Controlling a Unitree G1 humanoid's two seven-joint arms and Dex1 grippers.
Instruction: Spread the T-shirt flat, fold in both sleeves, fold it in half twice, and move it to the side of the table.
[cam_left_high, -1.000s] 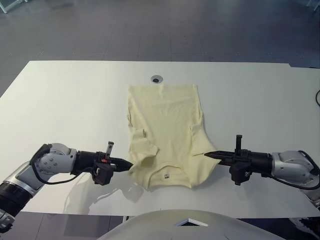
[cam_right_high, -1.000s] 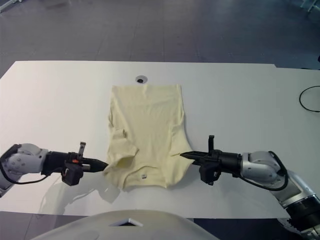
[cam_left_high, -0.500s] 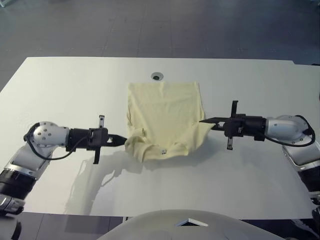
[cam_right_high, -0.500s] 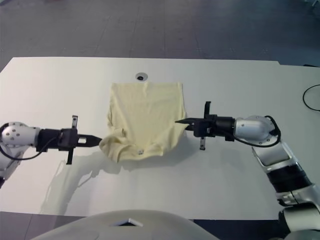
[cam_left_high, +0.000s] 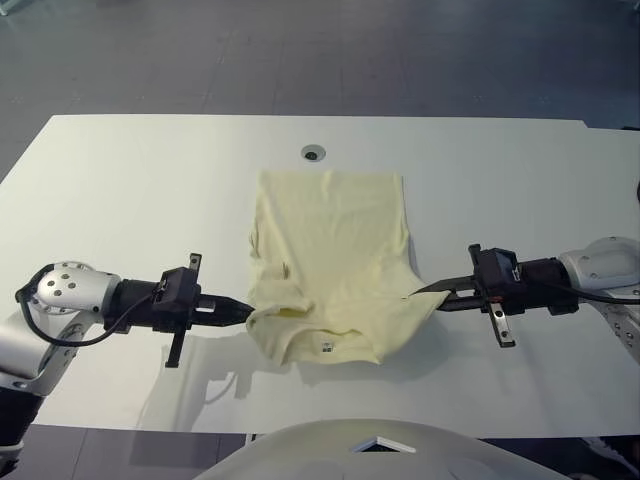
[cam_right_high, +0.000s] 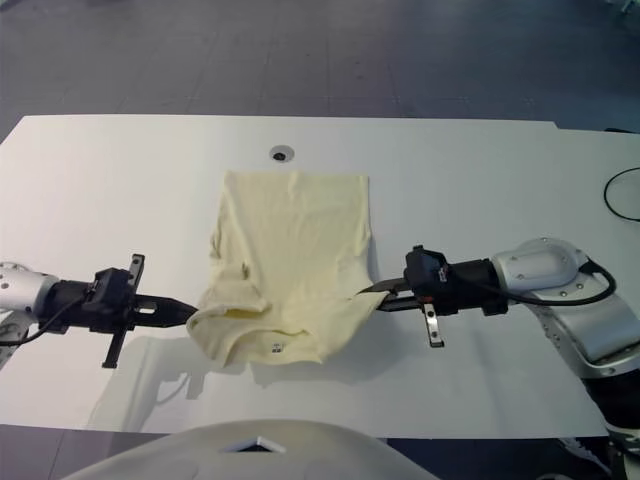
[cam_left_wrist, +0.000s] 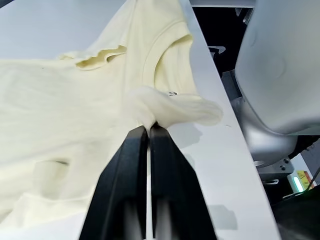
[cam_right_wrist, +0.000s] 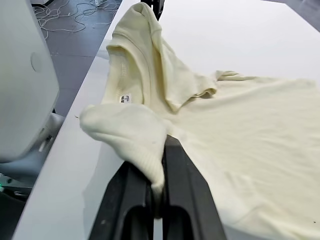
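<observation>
We see a pale yellow T-shirt (cam_left_high: 330, 260) of soft, lightly creased knit lying on the middle of a smooth white table (cam_left_high: 150, 180), its length running away from us. The sleeves are turned in over the body, so the cloth makes a tall, narrow oblong. The straight far edge lies flat just short of a small round grommet hole (cam_left_high: 313, 153) in the tabletop. The near end, with the ribbed collar and a small neck label (cam_left_high: 326, 345), is rumpled and raised a little, and it throws a shadow on the table beneath it. The left sleeve shows as a loose, wavy-edged flap over the left side. A thin dark cable (cam_right_high: 622, 195) curls on the table at the far right edge. The left gripper (cam_left_high: 240, 312) comes in low from the left and meets the shirt's near left corner. In the left wrist view its two slim black fingers (cam_left_wrist: 130, 165) are pressed together with almost no gap, and a bunched tuft of the yellow fabric is pinched at their tips. The right gripper (cam_left_high: 420, 293) comes in from the right to the near right corner. In the right wrist view its black fingers (cam_right_wrist: 175, 170) are closed to a narrow slot over a thick rolled fold of the cloth, which drapes over one of them. Between the two grips the near edge sags.
</observation>
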